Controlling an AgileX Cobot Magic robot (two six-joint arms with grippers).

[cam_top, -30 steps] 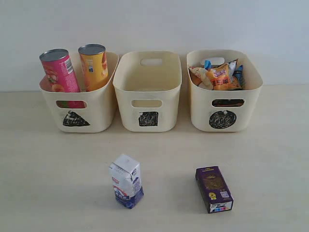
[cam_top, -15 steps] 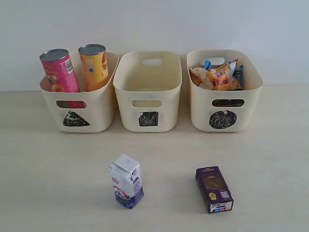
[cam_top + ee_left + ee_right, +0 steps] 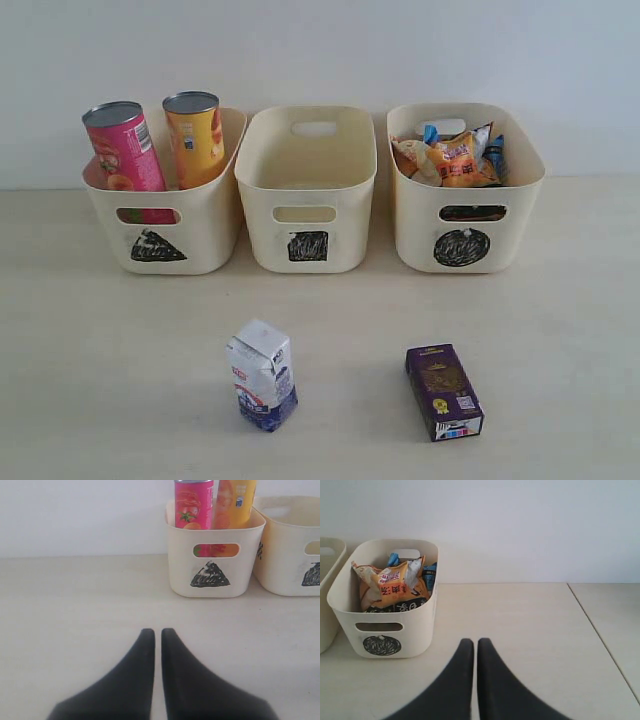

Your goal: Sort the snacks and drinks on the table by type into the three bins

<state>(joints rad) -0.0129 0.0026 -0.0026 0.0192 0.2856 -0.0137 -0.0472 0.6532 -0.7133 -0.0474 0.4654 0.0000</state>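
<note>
a: how did the arms sit?

b: only the wrist views showed them. the left gripper (image 3: 157, 632) hung low over the table (image 3: 90, 380), pointing roughly level toward the triangle bin (image 3: 205, 245). it was clenched, its two black fingers (image 3: 130, 685) side by side with a hairline slit between them, gripping nothing.

a: and the other?

b: the right gripper (image 3: 471, 642) was held higher, also roughly level. it was clenched as well, its fingers (image 3: 495, 685) almost touching, and it aimed just beside the circle bin (image 3: 415, 240).

a: count the bins.

b: three, in a row in the exterior view. the triangle bin stood at 10 o'clock, the square bin (image 3: 262, 225) at 12 and the circle bin at 2, each just beside its neighbour.

a: tubes?

b: two, both leaning in the triangle bin with their tops above the rim. the pink tube (image 3: 125, 150) was on its 9 o'clock side and the yellow tube (image 3: 195, 135) on its 3 o'clock side.

a: bags?

b: the bags (image 3: 455, 158) lay heaped in the circle bin. i made out an orange one and a blue one, but the heap was too crumpled to count further.

a: cartons?

b: two, both on the table and well apart. the white carton (image 3: 262, 375) stood upright at 7 o'clock. the dark carton (image 3: 444, 391) was at 5 o'clock, lying on its broad side as far as i could tell.
</note>
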